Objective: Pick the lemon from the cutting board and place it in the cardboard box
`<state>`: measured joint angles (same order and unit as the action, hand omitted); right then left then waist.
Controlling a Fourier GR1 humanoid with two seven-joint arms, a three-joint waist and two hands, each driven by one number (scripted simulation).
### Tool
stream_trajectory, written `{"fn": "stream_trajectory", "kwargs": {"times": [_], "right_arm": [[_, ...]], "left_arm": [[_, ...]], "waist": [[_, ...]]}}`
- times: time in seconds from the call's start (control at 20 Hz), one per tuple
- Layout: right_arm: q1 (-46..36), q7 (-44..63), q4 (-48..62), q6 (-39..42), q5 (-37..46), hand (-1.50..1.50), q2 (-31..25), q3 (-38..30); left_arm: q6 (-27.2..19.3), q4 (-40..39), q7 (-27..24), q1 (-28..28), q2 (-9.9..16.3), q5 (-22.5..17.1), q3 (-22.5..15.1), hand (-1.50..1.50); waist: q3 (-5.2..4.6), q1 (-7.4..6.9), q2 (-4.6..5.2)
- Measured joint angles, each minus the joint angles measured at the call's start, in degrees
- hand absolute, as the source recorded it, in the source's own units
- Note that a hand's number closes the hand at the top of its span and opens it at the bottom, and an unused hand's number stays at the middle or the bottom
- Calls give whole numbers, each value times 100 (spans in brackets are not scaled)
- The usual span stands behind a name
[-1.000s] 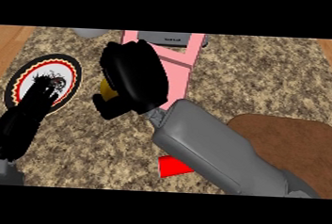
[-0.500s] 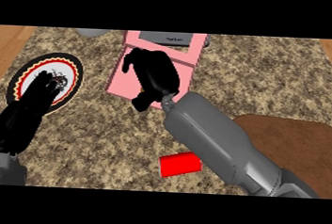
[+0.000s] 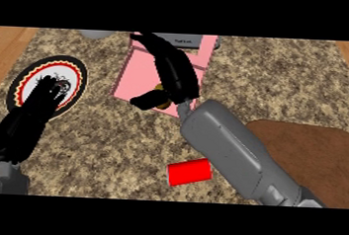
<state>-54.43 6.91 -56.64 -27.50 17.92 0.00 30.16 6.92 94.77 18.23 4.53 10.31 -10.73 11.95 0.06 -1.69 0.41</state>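
A speckled brown-and-beige granite surface [image 3: 281, 79] is filling most of the head view, with strips of pale wood showing past it at the upper left and upper right corners. A pink cardboard box [image 3: 139, 76] is lying on the surface near the top centre. To its left a round plate [image 3: 73, 75] with a red, black and cream patterned rim is sitting near the surface's left side. A small red cylinder [image 3: 190, 172] is lying well below the box, just beside the grey forearm. At the lower right a dark brown shape, which may be the cutting board [image 3: 315, 155], is running out of view at the right and bottom, so its form is hard to make out. A grey object [image 3: 97, 34] is being cut off by the top edge, too little showing to name.

The right hand [image 3: 172, 72] is stretching over the cardboard box, its fingers lying long and fairly straight along the box while its thumb is curling in below. The lemon [image 3: 162, 103] is showing only as a small yellow patch at the box's lower edge, between thumb and palm, mostly hidden.

The left hand [image 3: 35, 108] is overlapping the plate at the left, fingers extended and pointing upward, hiding part of the plate's centre.
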Motion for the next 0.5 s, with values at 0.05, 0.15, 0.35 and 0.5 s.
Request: {"fn": "stream_trajectory", "kwargs": {"times": [0.05,0.15,0.35,0.5], "right_arm": [[100,-122,-106,-90,-182,-150,0,-117],[234,-376,-248,-138,-565,-150,0,-397],[436,-1000,-215,167,-1171,-150,-114,-1087],[625,-1182,-391,583,-1539,-150,-408,-1507]], "left_arm": [[-15,-17,0,25,6,-12,29,0],[-26,-45,0,40,32,5,54,0],[-39,71,-5,-65,-10,11,34,0],[27,74,-23,-107,78,-40,129,0]], "waist": [[0,19,-3],[0,44,-6],[-1,80,-15],[-2,120,-27]]}}
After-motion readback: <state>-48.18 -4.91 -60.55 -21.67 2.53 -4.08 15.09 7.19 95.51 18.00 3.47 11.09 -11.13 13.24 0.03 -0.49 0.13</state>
